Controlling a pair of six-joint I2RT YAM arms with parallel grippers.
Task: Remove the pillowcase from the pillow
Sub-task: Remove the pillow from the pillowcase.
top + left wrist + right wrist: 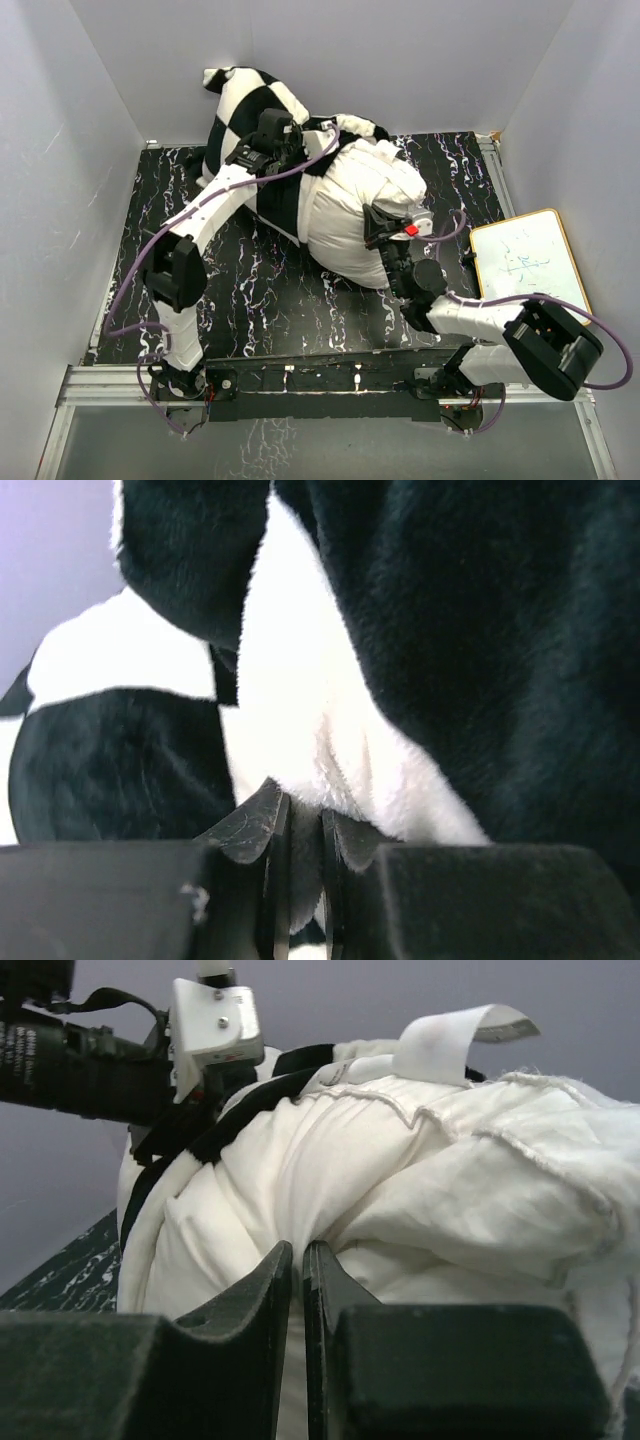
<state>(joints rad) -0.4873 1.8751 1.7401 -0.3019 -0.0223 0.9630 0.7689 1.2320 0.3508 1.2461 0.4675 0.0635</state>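
Note:
The off-white pillow [350, 225] lies mid-table, its near end bare and bulging out of the pillowcase [245, 105], whose black-and-white checks are bunched toward the back wall. My left gripper [285, 140] is shut on a fold of the plush pillowcase [300, 740] at the cover's opening; the left wrist view shows white plush pinched in my left gripper [300, 825]. My right gripper [385, 232] is shut on a pinch of the pillow fabric [400, 1180] at the pillow's right end; the right wrist view shows cloth squeezed in my right gripper [297, 1260]. A white label [455, 1035] sticks up from the pillow.
A small whiteboard [528, 262] lies at the table's right edge. White walls close in the black marbled table [250, 290] at the left, back and right. The left arm's wrist camera [210, 1020] shows beyond the pillow.

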